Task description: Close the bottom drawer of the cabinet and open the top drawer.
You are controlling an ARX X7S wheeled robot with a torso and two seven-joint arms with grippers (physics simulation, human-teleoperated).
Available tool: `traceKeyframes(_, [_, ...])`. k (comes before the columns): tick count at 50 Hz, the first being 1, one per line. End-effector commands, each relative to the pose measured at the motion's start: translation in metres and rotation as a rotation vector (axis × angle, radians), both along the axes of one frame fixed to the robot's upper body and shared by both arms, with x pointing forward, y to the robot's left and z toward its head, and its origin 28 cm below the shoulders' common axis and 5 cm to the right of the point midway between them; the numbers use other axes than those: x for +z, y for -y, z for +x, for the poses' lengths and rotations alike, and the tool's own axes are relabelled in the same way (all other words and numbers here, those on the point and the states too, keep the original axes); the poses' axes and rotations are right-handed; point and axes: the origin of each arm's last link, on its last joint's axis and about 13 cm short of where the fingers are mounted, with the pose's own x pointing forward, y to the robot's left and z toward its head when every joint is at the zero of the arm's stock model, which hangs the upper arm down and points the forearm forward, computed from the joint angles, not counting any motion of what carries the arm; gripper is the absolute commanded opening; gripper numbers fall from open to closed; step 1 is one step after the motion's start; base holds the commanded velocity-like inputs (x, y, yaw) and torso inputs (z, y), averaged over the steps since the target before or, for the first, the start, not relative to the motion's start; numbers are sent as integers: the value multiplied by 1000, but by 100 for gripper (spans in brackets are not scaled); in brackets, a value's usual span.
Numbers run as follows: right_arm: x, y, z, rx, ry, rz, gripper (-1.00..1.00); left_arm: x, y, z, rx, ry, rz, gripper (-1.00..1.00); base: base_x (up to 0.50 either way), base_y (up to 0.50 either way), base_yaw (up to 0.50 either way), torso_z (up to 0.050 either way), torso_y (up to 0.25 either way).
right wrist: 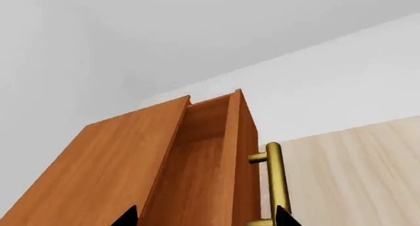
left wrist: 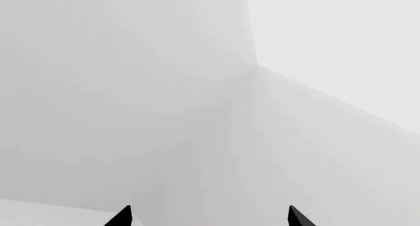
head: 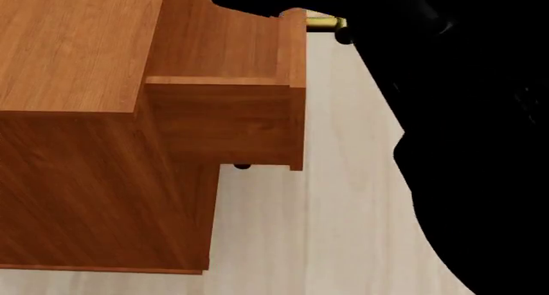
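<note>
while top drawer (head: 225, 112) juts out, right gripper (right wrist: 206, 217) is above it

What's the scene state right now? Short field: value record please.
cabinet: reddish-brown wood, on pale floor
top drawer: pulled out, interior looks empty
brass handle: on top drawer front
bottom drawer: not visible from above
right gripper: above the open drawer, one fingertip near the handle, holding nothing
left gripper: open, facing blank white walls, holding nothing

Right gripper (right wrist: 204, 217) with fingers (right wrist: 284, 216) spread; left gripper (left wrist: 208, 217) likewise, fingers apart.
</note>
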Motion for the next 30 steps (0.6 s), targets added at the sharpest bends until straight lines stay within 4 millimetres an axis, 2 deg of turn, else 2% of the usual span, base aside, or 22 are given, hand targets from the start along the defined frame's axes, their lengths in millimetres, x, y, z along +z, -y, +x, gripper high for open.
traceKeyframes(1, [15,-18,0,6,34,-119,100,0,0,0,-1,2,0,100,0,0,0,0,0])
traceKeyframes(9, [18,-22,12,-11,3,-157,100,0,0,-1,-2,4,-1,100,0,0,0,0,0])
traceKeyframes(14, [17,-21,28,-27,-85,-147,100,0,0,0,-3,4,0,100,0,0,0,0,0])
traceKeyframes(19, [6,-18,47,-67,-166,-170,100,0,0,-1,-3,5,-1,100,0,0,0,0,0])
traceKeyframes(30, [-16,-13,67,-99,-283,-211,100,0,0,-1,-4,6,-2,100,0,0,0,0,0])
